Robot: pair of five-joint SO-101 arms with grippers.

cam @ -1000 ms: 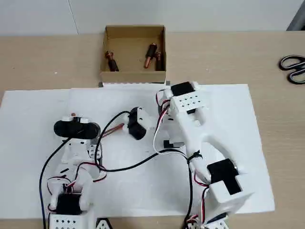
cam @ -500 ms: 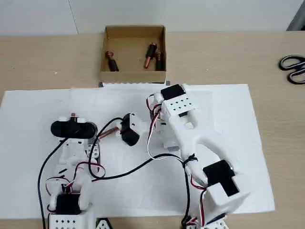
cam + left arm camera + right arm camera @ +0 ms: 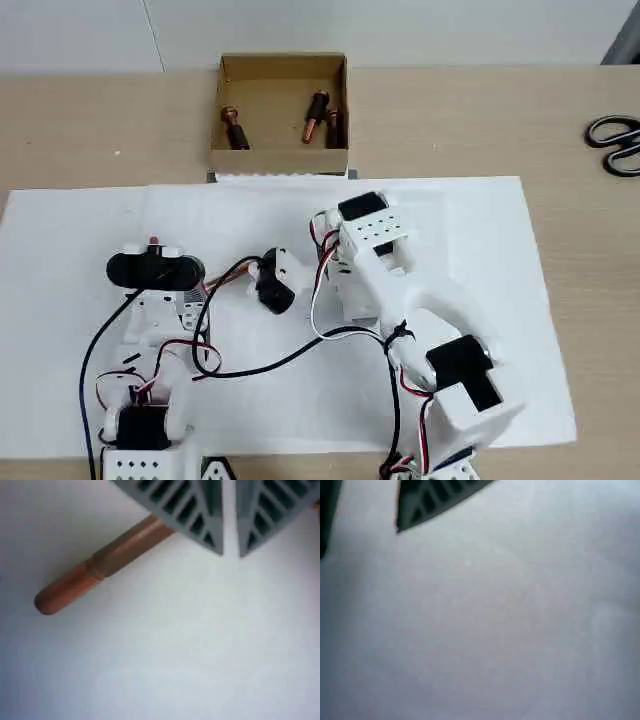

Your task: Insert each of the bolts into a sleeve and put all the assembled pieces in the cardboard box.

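The cardboard box [image 3: 283, 160] stands open at the far edge of the white paper sheet [image 3: 480, 230] on the table [image 3: 100, 120]. It contains three pieces. One copper-and-dark piece [image 3: 233, 128] lies by the box's left wall. A second copper-and-dark piece [image 3: 316, 116] lies toward its right wall. A third, dark piece [image 3: 337, 126] sits just beside the second against that wall, and its form is hard to make out. One bolt [image 3: 225, 282] is outside the box, on the arms' side of it and over the sheet, between the two arms. In the left wrist view the bolt [image 3: 100, 570] shows a copper shank and a redder rounded end, and its other end is hidden behind the left gripper [image 3: 230, 550]. That claw is drawn almost together, with a thin slit and nothing visible in it. Whether it bears on the bolt cannot be told. The right gripper [image 3: 268, 283] is over bare sheet, clear of the bolt. Its state cannot be told, because the arm body covers it from above. A black cable [image 3: 260, 355] trails across the sheet. One pair of scissors [image 3: 615, 145] lies well to the right of the box, cut off by the frame edge.
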